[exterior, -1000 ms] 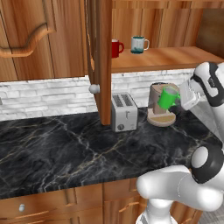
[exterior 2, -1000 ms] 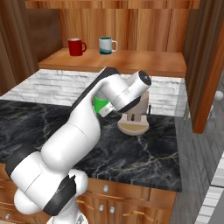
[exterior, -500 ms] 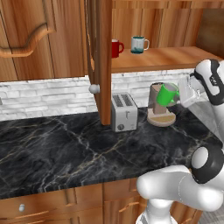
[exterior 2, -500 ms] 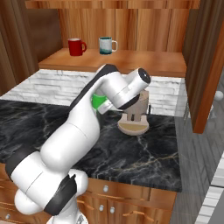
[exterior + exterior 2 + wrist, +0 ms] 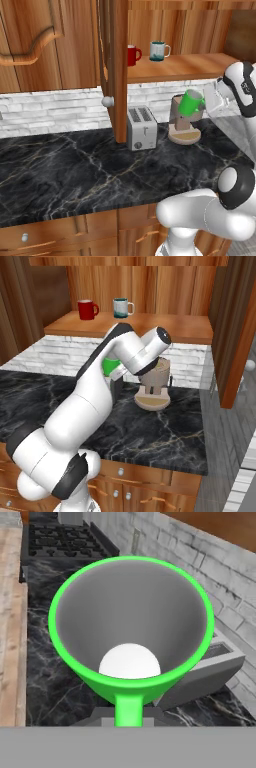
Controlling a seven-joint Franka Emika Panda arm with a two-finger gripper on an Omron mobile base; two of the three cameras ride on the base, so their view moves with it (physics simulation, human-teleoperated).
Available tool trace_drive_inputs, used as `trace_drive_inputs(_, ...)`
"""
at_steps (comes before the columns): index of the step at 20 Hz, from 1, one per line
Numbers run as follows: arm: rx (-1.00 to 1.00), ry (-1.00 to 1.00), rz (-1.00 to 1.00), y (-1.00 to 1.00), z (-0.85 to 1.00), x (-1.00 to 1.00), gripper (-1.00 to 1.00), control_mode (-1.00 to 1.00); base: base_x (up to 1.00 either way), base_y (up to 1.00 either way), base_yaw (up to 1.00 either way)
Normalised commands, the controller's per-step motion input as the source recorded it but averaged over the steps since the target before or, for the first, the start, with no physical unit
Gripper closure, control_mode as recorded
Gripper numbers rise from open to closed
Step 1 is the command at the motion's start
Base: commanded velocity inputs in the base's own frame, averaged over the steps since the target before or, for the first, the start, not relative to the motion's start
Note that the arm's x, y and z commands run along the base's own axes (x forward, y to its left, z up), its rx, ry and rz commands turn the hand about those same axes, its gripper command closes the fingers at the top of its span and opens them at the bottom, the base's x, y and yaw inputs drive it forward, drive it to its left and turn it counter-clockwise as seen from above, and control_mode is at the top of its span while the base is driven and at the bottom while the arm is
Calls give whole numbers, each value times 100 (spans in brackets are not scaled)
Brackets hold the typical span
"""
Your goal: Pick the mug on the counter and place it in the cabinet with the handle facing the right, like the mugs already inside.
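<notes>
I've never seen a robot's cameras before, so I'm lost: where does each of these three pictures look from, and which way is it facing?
Left base view: behind the arm, left side, facing the counter and cabinet; white arm at right, lifted green mug.
Right base view: behind, right side; arm rising from lower left, hiding most of the mug.
Hand view: on the hand, looking into the mug.
Shared: both base views show the red mug.

Left base view looks from behind and left of the arm, forward and down across the counter point(image 5: 75, 175) toward the cabinet point(image 5: 117, 65) shelf; right base view looks from behind and right, facing the same shelf and counter point(image 5: 165, 431); both share the red mug point(image 5: 132, 55) and coffee machine point(image 5: 184, 125); hand view sits very close, looking into the green mug point(image 5: 131, 627).
</notes>
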Motion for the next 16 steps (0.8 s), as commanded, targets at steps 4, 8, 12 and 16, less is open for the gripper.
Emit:
trace_drive_inputs(4, 1, 0, 1, 1, 23, 0, 100, -100, 0, 0, 0)
trace_drive_inputs(8, 3, -2, 1, 3, 15, 1, 100, -100, 0, 0, 0)
trace_drive_inputs(12, 6, -3, 3, 3, 5, 1, 100, -100, 0, 0, 0)
trace_drive_inputs(16, 7, -5, 2, 4, 4, 1, 100, -100, 0, 0, 0)
